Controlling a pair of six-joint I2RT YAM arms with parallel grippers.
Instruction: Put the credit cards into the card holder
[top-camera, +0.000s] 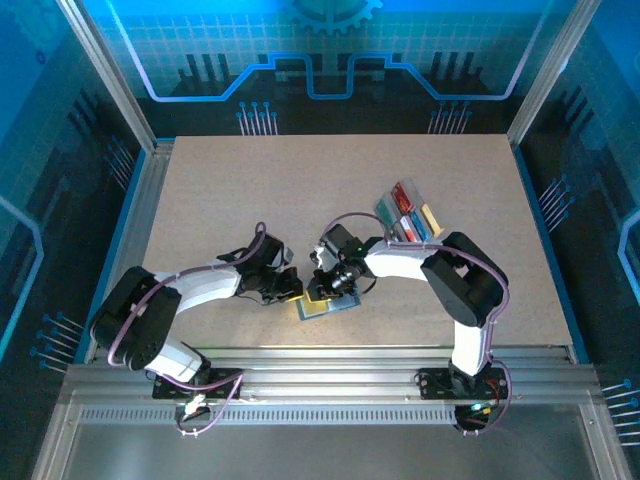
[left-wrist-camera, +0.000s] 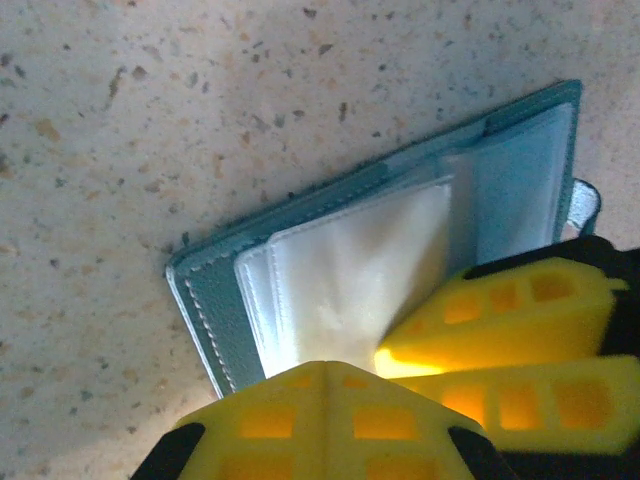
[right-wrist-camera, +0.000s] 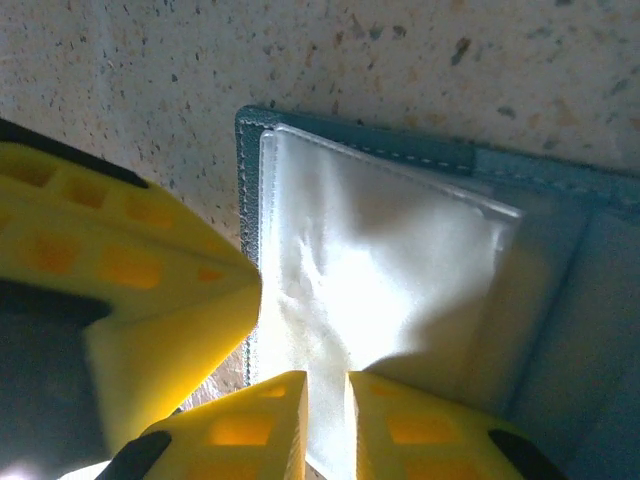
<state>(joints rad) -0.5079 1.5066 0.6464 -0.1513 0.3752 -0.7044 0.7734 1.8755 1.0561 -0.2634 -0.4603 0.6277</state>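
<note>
Left fingers clamped on card holder's (right-wrist-camera: 560, 180) clear sleeve (right-wrist-camera: 390, 270); right fingers part open around its edge. Best: lift sleeve gently, cover kept flat on worktop (right-wrist-camera: 400, 50).

Speckled tan table (top-camera: 300, 200) with open card holder (top-camera: 322, 308) and clear tray (top-camera: 408, 212)

A robotics lab cell: a speckled beige composite tabletop (top-camera: 250, 200) fenced by silver aluminium extrusion posts (top-camera: 110, 80), translucent blue wall panels (top-camera: 330, 50) printed with circuit traces (a gear emblem up top), and a white-and-black left robot arm (top-camera: 200, 287) and right robot arm (top-camera: 400, 262) bolted onto a slotted aluminium rail (top-camera: 320, 378).
</note>
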